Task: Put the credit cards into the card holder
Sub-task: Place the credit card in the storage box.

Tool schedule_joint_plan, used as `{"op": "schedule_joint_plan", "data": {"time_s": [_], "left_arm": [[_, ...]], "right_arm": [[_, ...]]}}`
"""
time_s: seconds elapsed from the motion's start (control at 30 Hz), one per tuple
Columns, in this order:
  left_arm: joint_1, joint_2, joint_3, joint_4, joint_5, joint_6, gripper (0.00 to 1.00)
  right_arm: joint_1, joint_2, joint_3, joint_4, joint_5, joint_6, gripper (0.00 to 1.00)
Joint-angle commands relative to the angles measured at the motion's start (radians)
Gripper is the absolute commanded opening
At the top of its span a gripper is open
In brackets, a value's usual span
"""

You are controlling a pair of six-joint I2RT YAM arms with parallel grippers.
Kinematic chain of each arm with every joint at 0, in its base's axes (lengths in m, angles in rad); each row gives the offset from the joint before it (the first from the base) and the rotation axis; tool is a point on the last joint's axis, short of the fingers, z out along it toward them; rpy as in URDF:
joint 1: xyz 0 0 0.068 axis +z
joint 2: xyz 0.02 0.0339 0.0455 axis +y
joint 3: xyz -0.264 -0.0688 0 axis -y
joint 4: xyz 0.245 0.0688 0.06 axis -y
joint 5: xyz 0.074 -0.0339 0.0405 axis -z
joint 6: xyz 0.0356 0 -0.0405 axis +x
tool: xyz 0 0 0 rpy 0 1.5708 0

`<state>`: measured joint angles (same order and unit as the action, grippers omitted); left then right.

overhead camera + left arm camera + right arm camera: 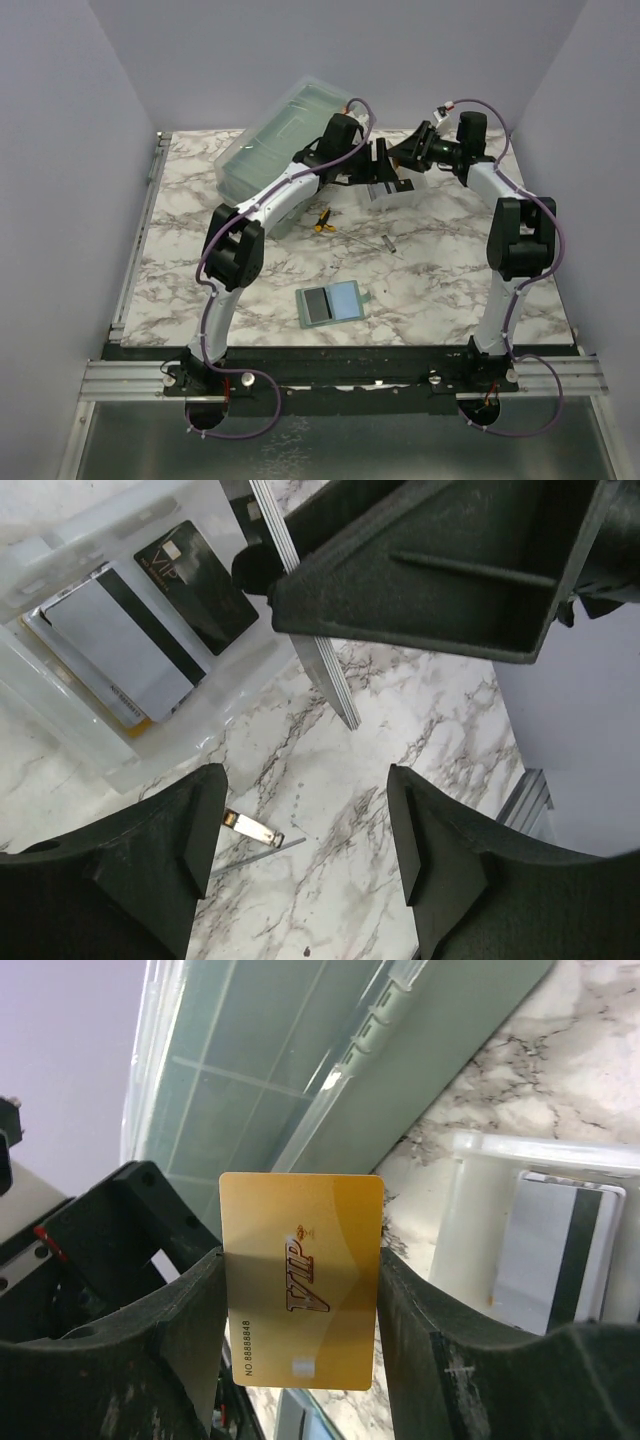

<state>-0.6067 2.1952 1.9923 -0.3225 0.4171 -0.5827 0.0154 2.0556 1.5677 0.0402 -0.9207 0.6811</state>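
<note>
Soft, even light comes from overhead, leaving the marble tabletop (430,260) bright with only faint, diffuse shadows. Close to the lens, the left fingers (440,870) and right fingers (170,1330) are dark, slightly soft masses with little surface detail. The surfaces beyond them stay sharp. The gold card (300,1280) between the right fingers carries a mild sheen.

Left arm (275,195), right arm (495,185): stretched forward, converging
Left gripper (305,790) jaws apart, empty; right gripper (300,1260) pinching gold card (300,1210) by its edges
</note>
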Motion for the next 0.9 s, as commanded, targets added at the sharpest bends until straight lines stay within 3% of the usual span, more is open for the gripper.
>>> {"op": "schedule_joint_plan", "data": {"time_s": [0.0,0.27,0.87], "left_arm": [[0.039,0.035,0.078,-0.019,0.071,-0.049,0.71],[0.044,0.081,0.131,-0.001,0.092,-0.106,0.73],[0.066,0.121,0.149,0.0,0.073,-0.12,0.59]], "right_arm": [[-0.009,0.027,-0.012,0.059,-0.097,0.037,0.16],[-0.009,0.039,-0.024,0.102,-0.139,0.065,0.14],[-0.009,0.053,-0.028,0.145,-0.175,0.098,0.1]]}}
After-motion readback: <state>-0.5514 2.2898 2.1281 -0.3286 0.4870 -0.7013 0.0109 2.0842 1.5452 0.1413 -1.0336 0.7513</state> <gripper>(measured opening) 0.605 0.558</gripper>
